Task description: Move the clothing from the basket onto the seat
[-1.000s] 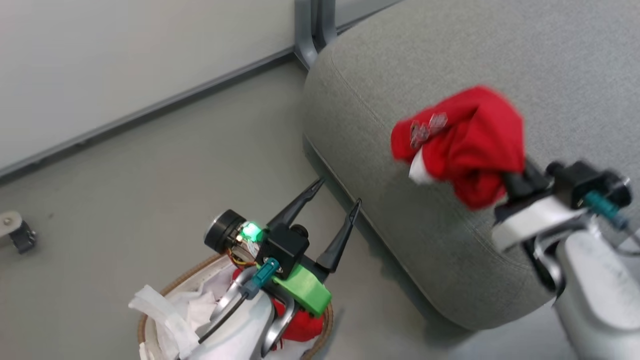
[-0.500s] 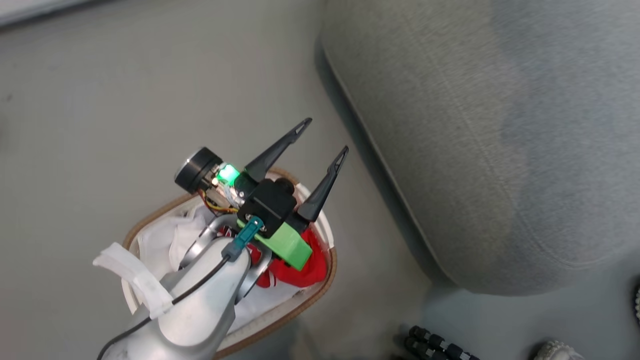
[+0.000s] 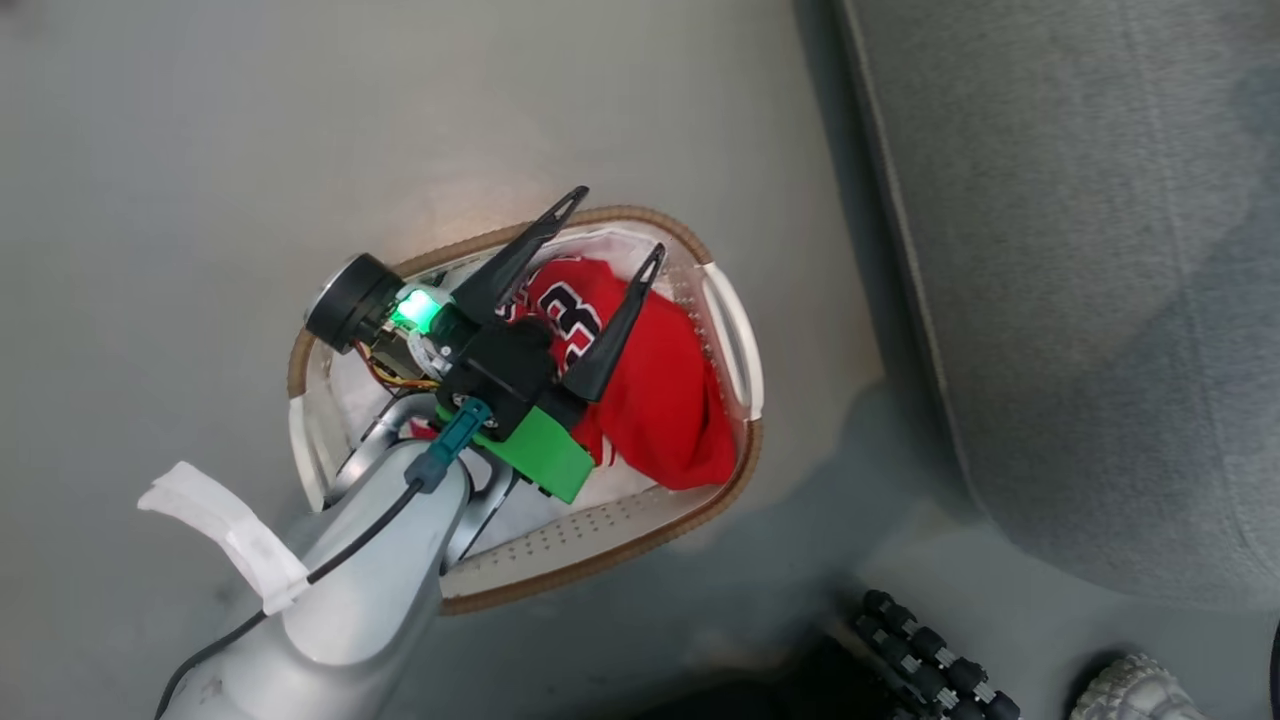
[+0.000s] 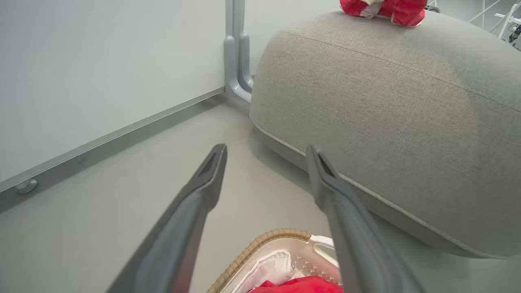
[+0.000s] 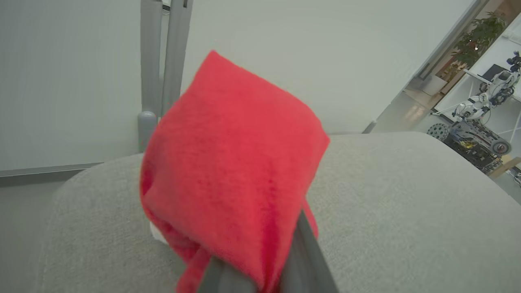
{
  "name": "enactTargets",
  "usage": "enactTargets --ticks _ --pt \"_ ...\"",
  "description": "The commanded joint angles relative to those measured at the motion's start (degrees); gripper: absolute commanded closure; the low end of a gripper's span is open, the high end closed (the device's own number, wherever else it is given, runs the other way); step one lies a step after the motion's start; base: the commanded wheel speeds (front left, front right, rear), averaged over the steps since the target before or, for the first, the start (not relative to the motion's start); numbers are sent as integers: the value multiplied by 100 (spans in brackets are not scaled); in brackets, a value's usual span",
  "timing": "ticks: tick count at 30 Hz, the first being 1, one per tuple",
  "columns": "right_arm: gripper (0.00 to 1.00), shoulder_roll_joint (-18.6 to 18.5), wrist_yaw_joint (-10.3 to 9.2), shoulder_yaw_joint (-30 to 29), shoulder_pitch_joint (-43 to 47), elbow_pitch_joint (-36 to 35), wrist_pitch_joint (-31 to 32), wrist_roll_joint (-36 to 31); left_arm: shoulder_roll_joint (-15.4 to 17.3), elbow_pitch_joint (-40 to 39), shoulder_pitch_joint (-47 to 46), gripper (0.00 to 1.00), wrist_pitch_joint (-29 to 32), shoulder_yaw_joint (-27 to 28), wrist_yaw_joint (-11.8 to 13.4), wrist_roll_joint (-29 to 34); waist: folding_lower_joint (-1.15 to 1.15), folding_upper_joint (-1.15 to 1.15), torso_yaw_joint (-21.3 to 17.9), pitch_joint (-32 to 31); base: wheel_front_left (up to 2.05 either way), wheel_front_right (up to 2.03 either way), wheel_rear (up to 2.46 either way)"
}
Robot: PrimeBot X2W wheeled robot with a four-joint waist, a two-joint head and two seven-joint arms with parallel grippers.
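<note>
Left gripper (image 3: pixel 619 219) gapes empty over the basket's (image 3: pixel 640 545) soft-looking, red numbered jersey (image 3: pixel 660 390), best pinched at a raised fold, while right gripper (image 5: pixel 260 270) clamps a second jersey (image 5: pixel 232 154) above the seat (image 5: pixel 407 203).

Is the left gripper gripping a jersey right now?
No, the left gripper's fingers stand spread and empty above the red jersey lying in the basket.

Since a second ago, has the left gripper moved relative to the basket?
Yes, down: the left gripper was higher up; now its tips sit lower, over the basket rim.
</note>
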Motion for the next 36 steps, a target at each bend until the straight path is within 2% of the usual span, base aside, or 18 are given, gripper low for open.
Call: enactTargets --ticks 1,2,3,10,17,21,29,33,36 --pt "94 20 -6 -158 82 200 -24 -190 58 13 37 0 4 54 -17 12 -1 13 381 380 0 0 0" --pt "58 61 -6 -256 112 304 -19 -268 74 27 56 0 4 77 -17 -3 -1 13 371 369 0 0 0" --pt "0 117 -6 -399 123 362 -19 -344 83 46 81 0 4 97 -17 -22 -1 13 356 339 0 0 0" --pt "0 445 -6 -1017 885 192 -19 -681 -31 216 248 0 4 314 -17 -93 -1 13 313 -107 0 0 0" --pt "0 560 -6 -872 1917 -177 -19 -709 -187 444 544 0 4 635 -17 -137 -1 13 345 -824 0 0 0" --pt "0 715 -6 -592 2412 -427 -19 -538 -272 541 815 0 4 899 -9 -145 -1 13 393 -1270 0 0 0" --pt "0 938 -6 497 3160 -1482 -19 42 -420 685 1346 0 3 1451 81 -44 -1 13 696 -2029 0 0 0" --pt "0 1228 -6 940 3431 -2067 -19 454 -480 702 1591 0 4 1863 153 -67 -1 13 874 -2350 0 0 0" --pt "0 1528 -5 1011 3620 -2395 -19 746 -549 718 1792 0 4 2212 227 -91 -1 13 1029 -2614 0 0 0"
